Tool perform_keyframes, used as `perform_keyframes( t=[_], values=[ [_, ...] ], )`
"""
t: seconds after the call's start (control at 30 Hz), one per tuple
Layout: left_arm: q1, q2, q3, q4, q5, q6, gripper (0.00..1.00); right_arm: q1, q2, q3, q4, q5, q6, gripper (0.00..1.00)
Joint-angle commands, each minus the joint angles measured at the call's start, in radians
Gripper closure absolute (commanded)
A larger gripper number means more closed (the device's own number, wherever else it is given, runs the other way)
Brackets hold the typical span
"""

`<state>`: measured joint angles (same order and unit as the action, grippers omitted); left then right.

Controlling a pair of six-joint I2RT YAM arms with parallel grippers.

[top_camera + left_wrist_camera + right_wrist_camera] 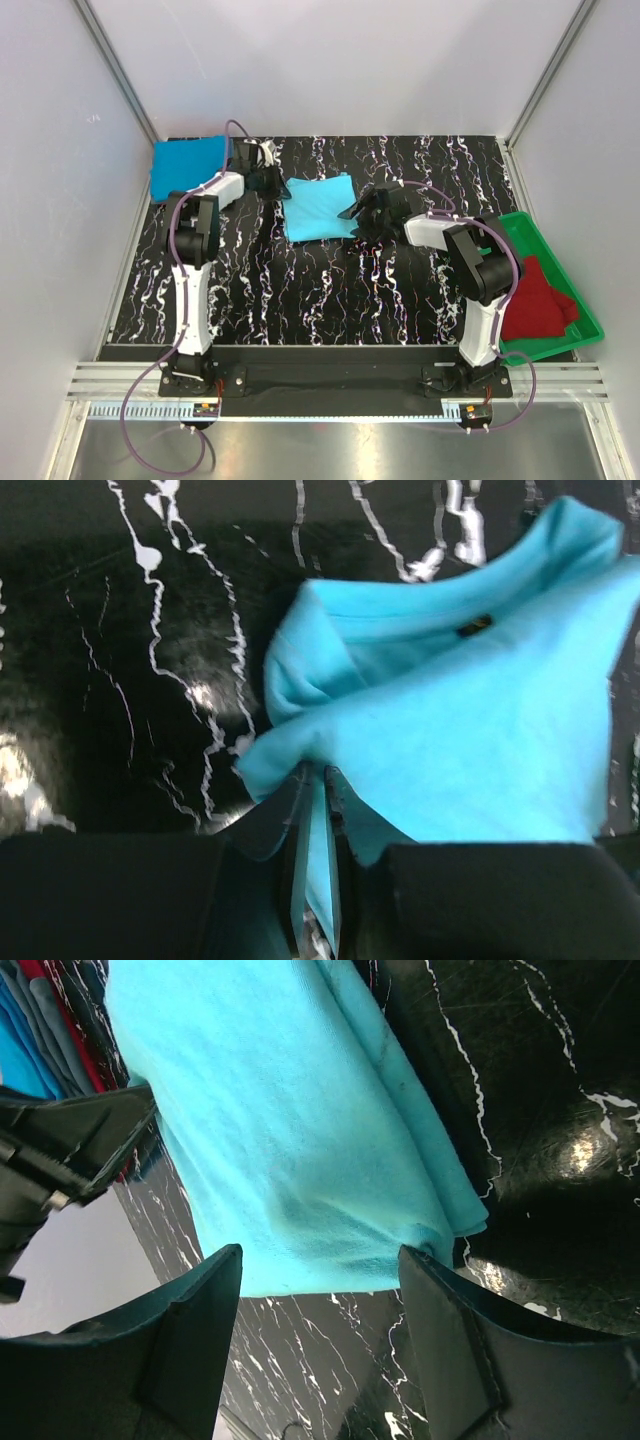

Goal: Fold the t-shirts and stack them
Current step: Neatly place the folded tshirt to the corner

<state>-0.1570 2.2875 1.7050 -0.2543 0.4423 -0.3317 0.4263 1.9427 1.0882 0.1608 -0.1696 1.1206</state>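
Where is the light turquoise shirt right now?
The shirt lies mid-table in the top view, between the left claw, pinching its edge, and the open right claw.

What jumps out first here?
The turquoise t-shirt lies mid-table, with the left end effector pinching its left edge and the right end effector open at its right edge. Next, a deeper blue t-shirt sits at the far-left corner, and dark red t-shirts lie in the green tray at right.

The turquoise shirt point(318, 207) at the centre of the frame is soft, matt knit cloth, faintly fuzzy. The tabletop point(400, 290) is smooth and glossy, marble-veined, catching bright reflections. The green tray point(528, 232) at right looks like smooth plastic.
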Motion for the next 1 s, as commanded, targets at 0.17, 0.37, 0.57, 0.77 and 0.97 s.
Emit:
perform_keyframes(
  t=[0.17, 0.37, 0.57, 0.77, 0.97],
  values=[
    [0.005, 0.052, 0.133, 0.012, 0.003, -0.032, 0.79, 0.000, -0.036, -0.025, -0.021, 0.064, -0.016, 0.30],
    [0.004, -0.003, 0.127, 0.006, 0.022, -0.020, 0.68, 0.009, -0.094, -0.060, -0.029, 0.070, -0.008, 0.30],
    [0.005, -0.072, 0.100, 0.000, -0.039, 0.042, 0.49, 0.029, -0.117, -0.093, -0.026, 0.094, 0.039, 0.28],
    [0.007, -0.037, 0.128, -0.039, -0.057, 0.079, 0.45, 0.037, -0.082, -0.110, 0.019, 0.134, 0.082, 0.26],
    [0.005, -0.055, 0.091, -0.040, -0.053, 0.085, 0.44, 0.034, -0.011, -0.054, 0.023, 0.165, 0.030, 0.38]
  ],
)
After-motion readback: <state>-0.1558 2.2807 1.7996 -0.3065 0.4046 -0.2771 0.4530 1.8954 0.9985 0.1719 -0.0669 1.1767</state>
